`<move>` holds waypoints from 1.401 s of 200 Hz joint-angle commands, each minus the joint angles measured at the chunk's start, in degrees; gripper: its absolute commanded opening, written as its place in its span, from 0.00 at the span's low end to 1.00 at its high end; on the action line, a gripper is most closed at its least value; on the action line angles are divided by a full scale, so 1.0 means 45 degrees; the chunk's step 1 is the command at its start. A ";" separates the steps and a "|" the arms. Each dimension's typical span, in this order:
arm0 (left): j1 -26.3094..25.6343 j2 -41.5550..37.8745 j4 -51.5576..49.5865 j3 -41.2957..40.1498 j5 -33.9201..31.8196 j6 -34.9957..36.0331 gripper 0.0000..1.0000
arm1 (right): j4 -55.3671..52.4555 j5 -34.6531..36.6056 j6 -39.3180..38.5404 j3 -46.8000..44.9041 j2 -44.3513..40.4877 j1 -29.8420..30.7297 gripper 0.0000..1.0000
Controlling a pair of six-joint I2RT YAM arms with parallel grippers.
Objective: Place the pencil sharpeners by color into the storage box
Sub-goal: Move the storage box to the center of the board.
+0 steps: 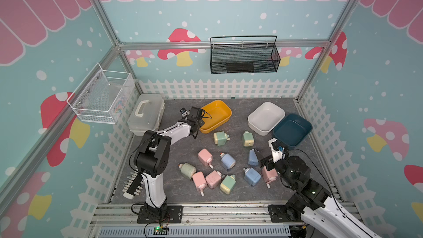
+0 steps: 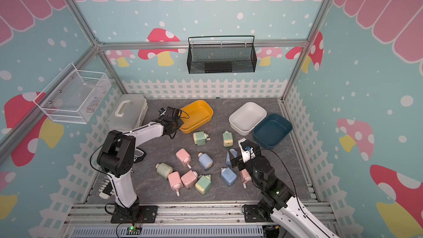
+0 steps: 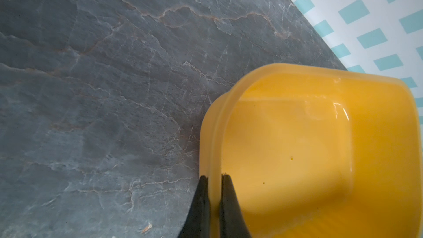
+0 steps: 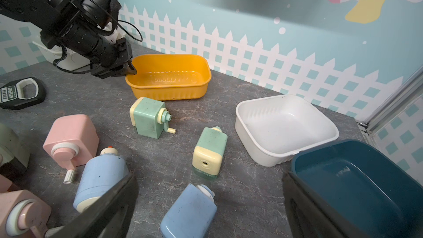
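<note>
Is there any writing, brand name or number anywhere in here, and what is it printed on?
Black gadget: white label with two lines of print, too blurred to read.
Left wrist camera: one line of tiny white lettering on the barrel, too small to read.
Sharpeners, yellow tub, other tubs, walls: no text visible.

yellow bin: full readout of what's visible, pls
The yellow bin is an oblong, round-cornered tub of glossy orange-yellow plastic with a rolled rim, ribbed outer wall and ridged floor. Empty, it sits upright on the grey stone-look table, toward the back near the picket-fence wall. The left gripper is shut on its rim at the end toward the left arm, one finger inside, one outside. The nearest green sharpener lies apart from it.
</note>
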 commanded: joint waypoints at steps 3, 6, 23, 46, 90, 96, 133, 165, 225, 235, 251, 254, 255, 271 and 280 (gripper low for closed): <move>0.0329 -0.0022 -0.0097 0.0479 -0.0010 0.1557 0.00 | -0.0131 -0.0144 -0.0250 -0.0001 0.0244 0.0017 0.99; 0.0402 -0.0051 -0.0099 0.0497 0.0027 0.1740 0.00 | -0.0113 -0.0153 -0.0250 0.0003 0.0274 0.0025 0.99; 0.0737 -0.0178 -0.0264 0.0575 0.0236 0.2804 0.00 | -0.0035 -0.0184 -0.0268 0.0019 0.0507 0.0010 0.99; 0.1511 -0.0353 -0.0461 0.0597 0.1251 0.4155 0.00 | 0.0173 -0.0221 -0.0327 0.0031 0.0826 0.0028 0.99; 0.2574 -0.0925 -0.1062 0.0338 0.1592 0.7881 0.00 | 0.0808 -0.0273 -0.0600 0.0070 0.1323 0.0011 0.99; 0.2696 -0.1078 -0.1043 0.0218 0.1696 0.8304 0.00 | 0.0878 -0.0290 -0.0609 0.0091 0.1388 0.0023 0.99; 0.3470 -0.1509 -0.1116 -0.0014 0.2641 0.9932 0.00 | 0.1316 -0.0345 -0.0743 0.0176 0.1979 0.0011 0.99; 0.3967 -0.1277 -0.1910 0.0447 0.3439 1.1335 0.00 | 0.1766 -0.0545 -0.1001 0.0411 0.2725 0.0027 0.99; 0.4641 -0.1934 -0.2523 -0.0344 0.3323 1.3425 0.00 | 0.1806 -0.1164 -0.1713 0.1328 0.4529 0.0019 0.99; 0.4867 -0.2071 -0.2496 -0.0427 0.3688 1.3433 0.00 | 0.1905 -0.1170 -0.1714 0.1349 0.4753 0.0018 0.99; 0.5254 -0.2191 -0.2479 -0.0443 0.3902 1.3235 0.00 | 0.1958 -0.1161 -0.1720 0.1436 0.5062 0.0015 0.99; 0.5299 -0.2209 -0.2475 -0.0442 0.3858 1.3195 0.00 | 0.1950 -0.1154 -0.1718 0.1457 0.5075 0.0027 0.99; 0.5325 -0.2211 -0.2484 -0.0440 0.3831 1.3186 0.00 | 0.1942 -0.1153 -0.1726 0.1463 0.5090 0.0028 0.99; 0.5548 -0.2265 -0.2452 -0.0508 0.3070 1.2954 0.00 | 0.1916 -0.1197 -0.1730 0.1598 0.5231 0.0020 0.99; 0.5657 -0.2284 -0.2254 -0.0672 0.2565 1.2747 0.00 | 0.1905 -0.1224 -0.1752 0.1631 0.5256 0.0011 0.99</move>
